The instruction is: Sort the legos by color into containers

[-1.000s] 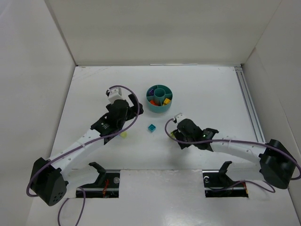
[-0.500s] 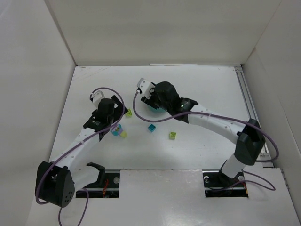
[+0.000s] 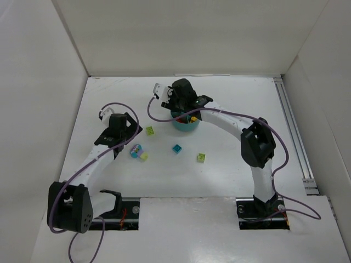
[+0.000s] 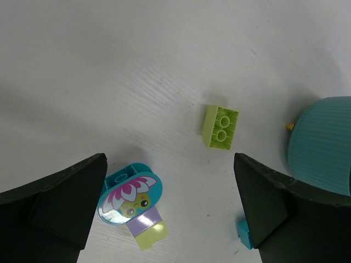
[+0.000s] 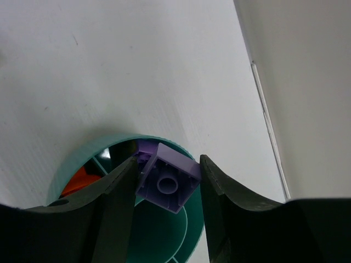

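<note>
The round teal dish [image 3: 185, 126] stands mid-table, with orange and yellow bricks inside. My right gripper [image 3: 185, 105] hovers over its far side, shut on a purple brick [image 5: 169, 178] held above a wedge section with purple in it; the dish rim [image 5: 77, 164] and an orange brick [image 5: 81, 182] show below. My left gripper [image 3: 118, 131] is open and empty above the table. Under it lie a lime brick [image 4: 220, 126], a teal flower-printed piece [image 4: 130, 192] joined to purple and pale lime bricks [image 4: 145, 227], and a teal brick [image 4: 244, 233].
On the table in the top view are the lime brick [image 3: 149, 130], the flower piece [image 3: 136, 150], a teal brick [image 3: 176, 148] and another lime brick [image 3: 201, 157]. White walls enclose the table. The dish [image 4: 323, 142] shows at the left wrist view's right edge.
My right arm swung from the near right of the table up to the dish's far side. My left arm drew back to the left, uncovering the flower piece and a lime brick.
</note>
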You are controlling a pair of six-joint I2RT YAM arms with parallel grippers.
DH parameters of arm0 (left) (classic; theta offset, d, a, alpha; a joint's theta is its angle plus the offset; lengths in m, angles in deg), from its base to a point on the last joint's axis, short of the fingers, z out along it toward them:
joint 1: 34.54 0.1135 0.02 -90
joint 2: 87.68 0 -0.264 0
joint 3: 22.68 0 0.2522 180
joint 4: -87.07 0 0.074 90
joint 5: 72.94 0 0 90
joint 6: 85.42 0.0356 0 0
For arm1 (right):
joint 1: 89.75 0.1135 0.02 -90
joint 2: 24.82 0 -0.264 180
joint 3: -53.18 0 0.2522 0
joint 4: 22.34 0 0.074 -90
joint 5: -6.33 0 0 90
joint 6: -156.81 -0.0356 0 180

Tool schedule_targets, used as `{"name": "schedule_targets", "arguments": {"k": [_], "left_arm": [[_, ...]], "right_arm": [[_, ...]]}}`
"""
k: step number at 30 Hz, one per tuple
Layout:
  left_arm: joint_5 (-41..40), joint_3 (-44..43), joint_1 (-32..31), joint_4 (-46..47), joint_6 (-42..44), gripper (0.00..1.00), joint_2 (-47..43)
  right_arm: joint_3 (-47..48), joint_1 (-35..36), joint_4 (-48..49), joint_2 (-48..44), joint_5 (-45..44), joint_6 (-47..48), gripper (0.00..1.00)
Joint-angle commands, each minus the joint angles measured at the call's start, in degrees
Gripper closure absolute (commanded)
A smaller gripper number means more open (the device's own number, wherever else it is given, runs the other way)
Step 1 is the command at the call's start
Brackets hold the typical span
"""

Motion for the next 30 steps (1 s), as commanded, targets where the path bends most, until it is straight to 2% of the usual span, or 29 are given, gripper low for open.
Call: {"name": "schedule_targets", "arguments": {"k": [1,8,14,22,26,30], "left_arm": [[2.3,0.8,0.8,-0.7,0.8,0.0,2.0],[5.3,-0.3,2.6,-1.4,0.8,0.0,7.3],[4.7,-0.3,2.6,-4.0,-0.8,0.0,6.5],[3.3,0.8,2.6,-6.5,-3.2,0.0,4.6],[2.7,0.8,2.6,-7.6,-4.4,0.0,4.1],[2.7,0.8,2.6,-8.2,-4.4,0.0,3.5]], "right_arm": [[3.6,-1.0,-1.1,-0.5,3.2,2.0,0.76],[1.3,-1.5,-1.6,-0.5,5.5,2.5,0.69],[0.0,-2.1,-1.6,-0.5,6.7,2.5,0.62],[-3.0,-2.1,-1.6,-2.8,6.7,2.5,0.58],[-3.6,-2.6,-1.6,-3.4,7.3,2.5,0.44],[-3.6,-2.6,-1.1,-4.0,7.3,2.5,0.38]]}}
